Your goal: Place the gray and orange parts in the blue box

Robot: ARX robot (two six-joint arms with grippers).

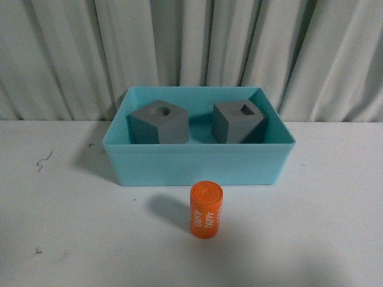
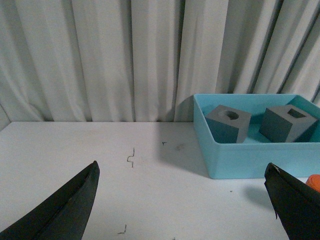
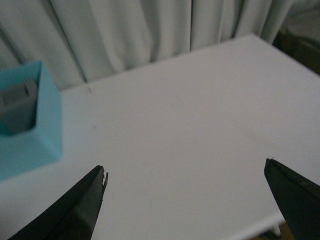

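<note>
The blue box [image 1: 197, 162] stands at the middle of the white table, with two gray cubes inside. One cube with a round recess [image 1: 158, 122] is on the left, one with a rectangular recess [image 1: 239, 121] on the right. The orange cylinder [image 1: 206, 210] with white lettering stands upright on the table just in front of the box. Neither arm shows in the front view. My left gripper [image 2: 182, 171] is open over bare table, with the box [image 2: 250, 155], both cubes [image 2: 229, 122] [image 2: 287, 122] and a sliver of the orange cylinder [image 2: 315, 182] ahead. My right gripper [image 3: 185, 170] is open over bare table beside the box [image 3: 30, 125].
Pale curtains [image 1: 191, 48] hang close behind the table. Small dark scuff marks [image 1: 43, 161] dot the tabletop left of the box. The table's edge [image 3: 260, 222] runs near my right gripper.
</note>
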